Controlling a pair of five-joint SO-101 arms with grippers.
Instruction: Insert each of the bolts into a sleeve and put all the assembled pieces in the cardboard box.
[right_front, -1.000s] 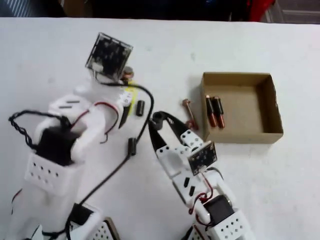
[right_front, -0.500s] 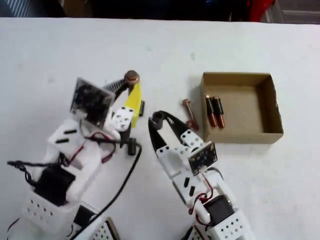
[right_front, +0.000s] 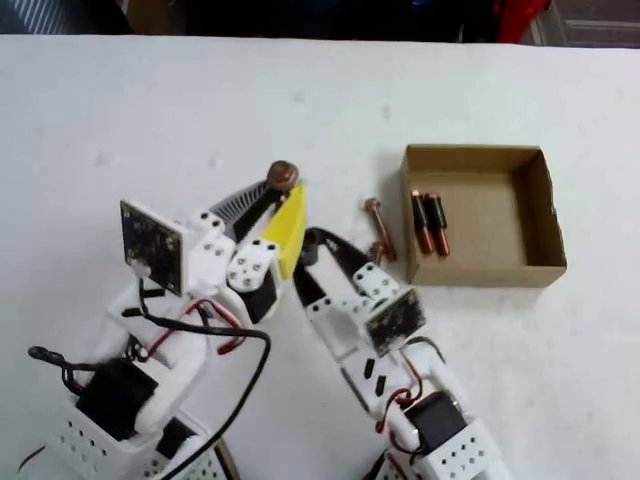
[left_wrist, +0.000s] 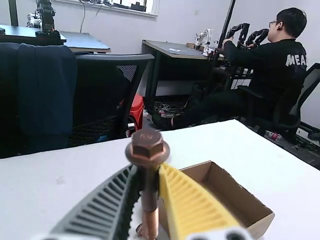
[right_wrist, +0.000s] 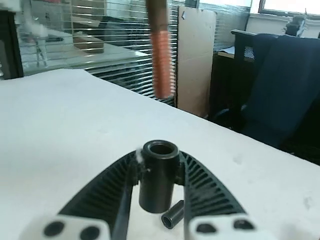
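Note:
My left gripper (right_front: 284, 192), with one grey and one yellow finger, is shut on a copper bolt (right_front: 283, 176), held head up (left_wrist: 146, 145). Close beside it my right gripper (right_front: 312, 246) is shut on an upright black sleeve (right_wrist: 159, 175) with its bore facing up. The bolt's threaded shank (right_wrist: 161, 55) hangs above and slightly behind the sleeve, apart from it. The cardboard box (right_front: 475, 152) stands to the right and holds two assembled pieces (right_front: 430, 222). Two loose bolts (right_front: 378, 228) lie just left of the box.
A spare black sleeve (right_wrist: 172, 219) lies on the table just beyond the right gripper. The box's open top (left_wrist: 235, 200) shows behind the held bolt. The white table is bare at the far side. Cables trail by the left arm's base (right_front: 200, 330).
The left arm has swung right and nearer with the bolt, from the table's left middle to just beside the right gripper's sleeve. The right arm has barely shifted.

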